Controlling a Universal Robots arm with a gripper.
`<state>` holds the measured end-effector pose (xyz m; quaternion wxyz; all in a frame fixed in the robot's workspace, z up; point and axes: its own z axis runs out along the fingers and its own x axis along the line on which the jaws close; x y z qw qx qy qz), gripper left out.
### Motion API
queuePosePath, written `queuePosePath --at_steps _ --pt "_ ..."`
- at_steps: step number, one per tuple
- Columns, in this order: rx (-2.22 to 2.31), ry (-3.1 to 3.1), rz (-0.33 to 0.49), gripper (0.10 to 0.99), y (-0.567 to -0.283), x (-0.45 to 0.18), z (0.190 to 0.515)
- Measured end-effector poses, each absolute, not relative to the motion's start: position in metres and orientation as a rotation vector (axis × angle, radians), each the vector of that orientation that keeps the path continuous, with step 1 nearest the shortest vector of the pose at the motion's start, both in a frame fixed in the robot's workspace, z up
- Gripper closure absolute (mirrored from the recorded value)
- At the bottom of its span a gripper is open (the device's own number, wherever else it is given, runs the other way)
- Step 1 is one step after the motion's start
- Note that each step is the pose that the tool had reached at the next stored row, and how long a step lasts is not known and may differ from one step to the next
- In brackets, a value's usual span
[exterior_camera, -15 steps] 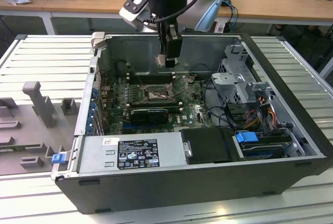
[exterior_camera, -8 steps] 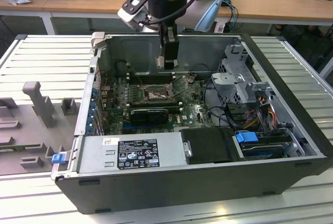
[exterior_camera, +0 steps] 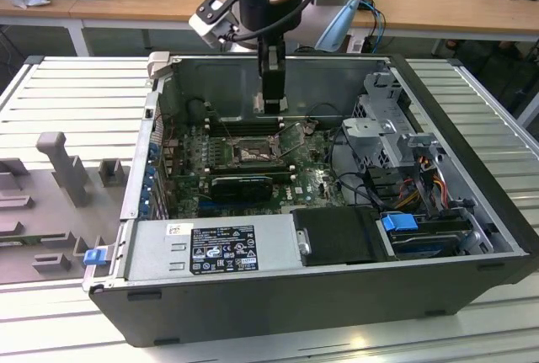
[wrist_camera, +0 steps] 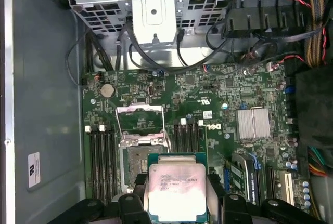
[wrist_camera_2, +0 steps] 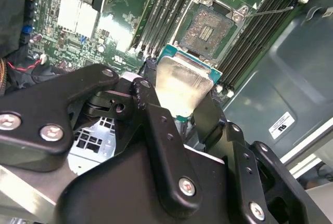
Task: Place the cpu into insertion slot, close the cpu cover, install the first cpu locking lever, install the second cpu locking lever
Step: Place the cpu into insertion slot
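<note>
My gripper (exterior_camera: pixel 271 104) hangs inside the open computer case, above the back part of the green board. It is shut on the cpu (wrist_camera: pixel 177 190), a flat square chip with a pale silver face, also seen between the black fingers (wrist_camera_2: pixel 151 81) in the second wrist view as the cpu (wrist_camera_2: pixel 182 86). The insertion slot (wrist_camera: pixel 136 162) lies bare just beyond the chip, its dark centre showing (wrist_camera_2: pixel 210 26). The cpu cover (wrist_camera: pixel 139 109) stands swung open at the slot's far edge. A thin wire lever (wrist_camera_2: pixel 270 11) sticks out beside the slot.
Black memory slots (wrist_camera: pixel 101 161) flank the socket. A silver heatsink (wrist_camera: pixel 253 122), a metal drive cage (exterior_camera: pixel 383 127) with cables and the power supply (exterior_camera: pixel 210 249) crowd the case. Grey fixtures (exterior_camera: pixel 63 169) sit on the table at the exterior view's left.
</note>
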<state>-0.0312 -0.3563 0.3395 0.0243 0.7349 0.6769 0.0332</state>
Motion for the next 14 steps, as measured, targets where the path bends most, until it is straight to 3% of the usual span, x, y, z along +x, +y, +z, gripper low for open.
queuePosePath --at_steps 14 --pt "2.290 2.074 0.101 0.557 -0.3563 -0.0314 0.3348"
